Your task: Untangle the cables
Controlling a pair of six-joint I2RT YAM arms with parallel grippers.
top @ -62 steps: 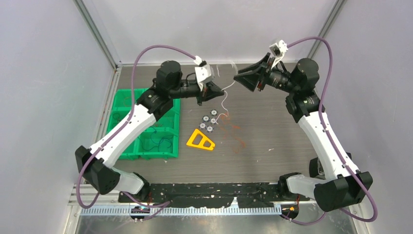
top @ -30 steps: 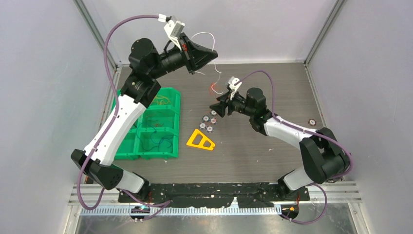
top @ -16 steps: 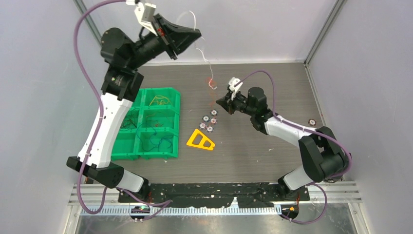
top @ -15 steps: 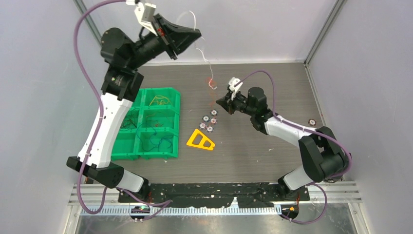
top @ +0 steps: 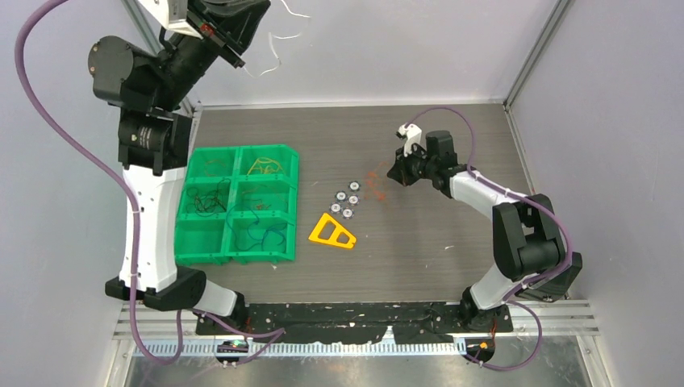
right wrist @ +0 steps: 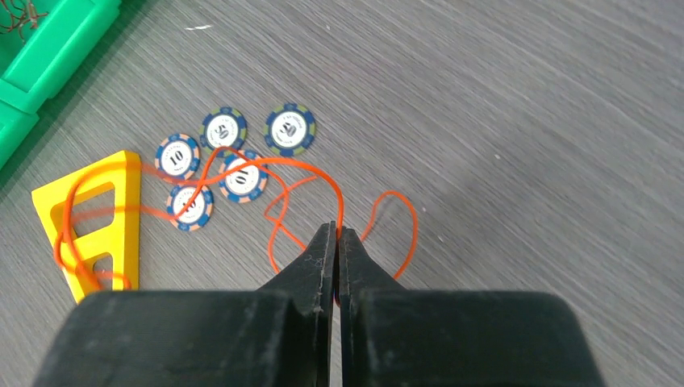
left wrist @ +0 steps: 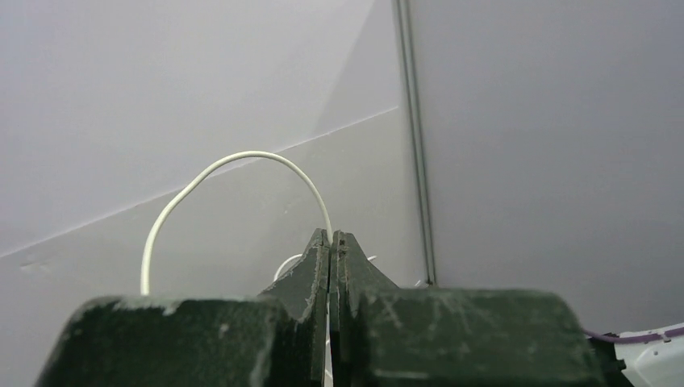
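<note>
The right gripper [right wrist: 335, 230] was clamped tight on the orange cable [right wrist: 393, 193] looping just beyond its tips; the left gripper [left wrist: 331, 235], lifted higher and farther off, pinched the white cable [left wrist: 242, 155], now pulled free, so the two looked separated

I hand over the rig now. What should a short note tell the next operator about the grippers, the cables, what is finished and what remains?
Left gripper: raised high at far left, fingers shut on the white cable, which is in the air.
Right gripper: low over the table, fingers shut on the orange cable, looped near the poker chips and the yellow triangle.
Done: white and orange are apart; the green bin holds other cables in separate compartments.
Left to do: bin the white, then straighten and bin the orange; one strand or several, I cannot tell.
</note>
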